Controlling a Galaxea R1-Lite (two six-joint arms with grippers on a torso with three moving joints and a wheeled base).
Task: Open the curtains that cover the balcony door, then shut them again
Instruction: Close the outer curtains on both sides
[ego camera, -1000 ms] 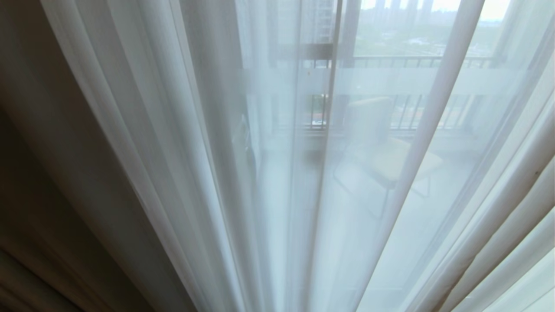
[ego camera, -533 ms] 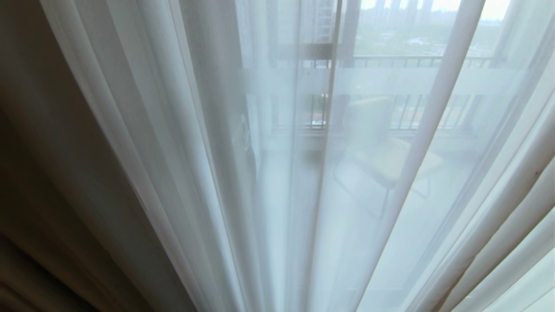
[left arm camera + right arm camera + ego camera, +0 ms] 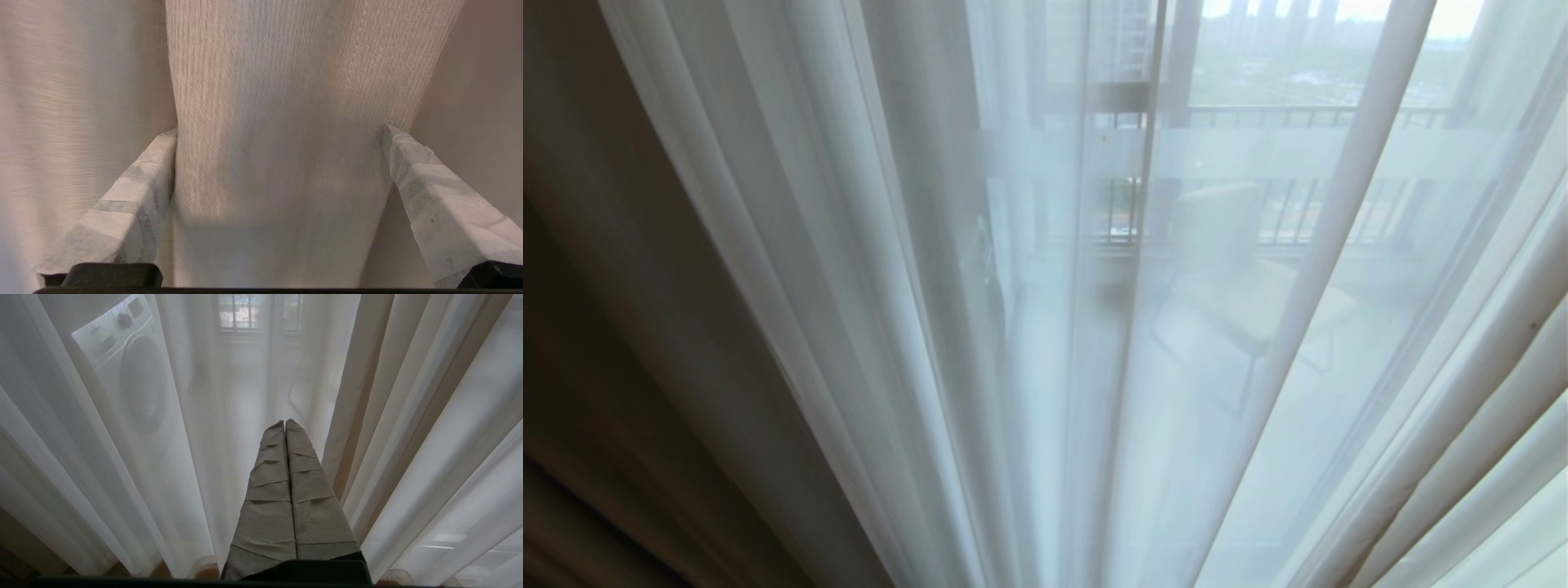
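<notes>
Sheer curtains [image 3: 866,269] hang drawn across balcony door [image 3: 1156,163], chair [image 3: 1241,278] and washing machine [image 3: 130,371] behind them. Left hand [image 3: 280,134] spread apart around beige fold. Right hand [image 3: 284,424] pressed together, just short of curtains.

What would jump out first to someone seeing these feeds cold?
The sheer curtain fills the head view, with the balcony chair and railing showing hazily through it. In the left wrist view, the open left hand straddles a fold of the woven beige curtain. The shut right hand points at the sheer, a washing machine visible behind.
</notes>
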